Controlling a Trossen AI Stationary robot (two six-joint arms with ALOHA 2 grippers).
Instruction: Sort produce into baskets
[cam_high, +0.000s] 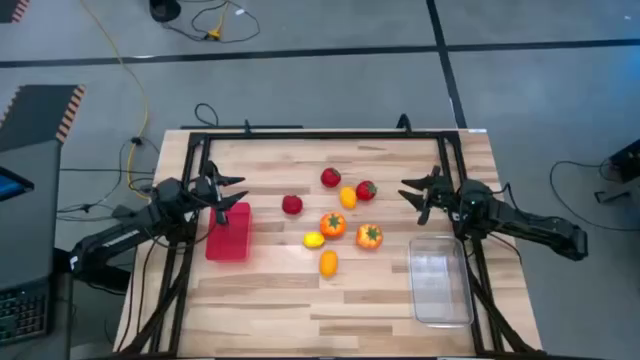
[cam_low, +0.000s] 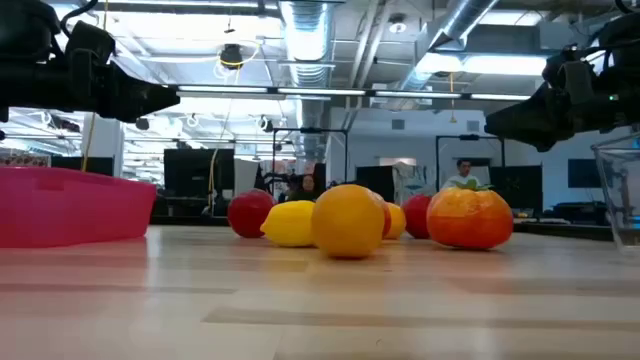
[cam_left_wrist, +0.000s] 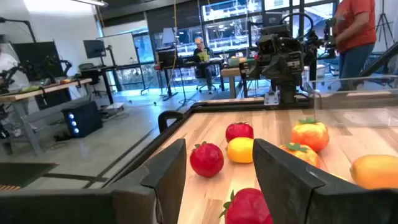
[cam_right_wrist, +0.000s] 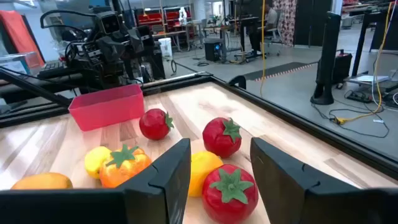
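Observation:
Several toy fruits and vegetables lie loose on the wooden table: red pieces (cam_high: 330, 177) (cam_high: 366, 189) (cam_high: 292, 204), orange tomatoes with green tops (cam_high: 332, 224) (cam_high: 369, 236), a yellow lemon (cam_high: 314, 239) and orange ovals (cam_high: 348, 197) (cam_high: 328, 263). The red bin (cam_high: 229, 232) stands on the table at the left. The clear bin (cam_high: 440, 280) stands at the right near side. My left gripper (cam_high: 235, 190) is open and empty above the red bin's far end. My right gripper (cam_high: 410, 195) is open and empty to the right of the produce, beyond the clear bin's far end.
A black frame (cam_high: 320, 135) runs along the table's far edge and down both sides. Bare wood lies between the two bins on the near side (cam_high: 330, 310). People and desks show in the room beyond the table (cam_left_wrist: 354, 31).

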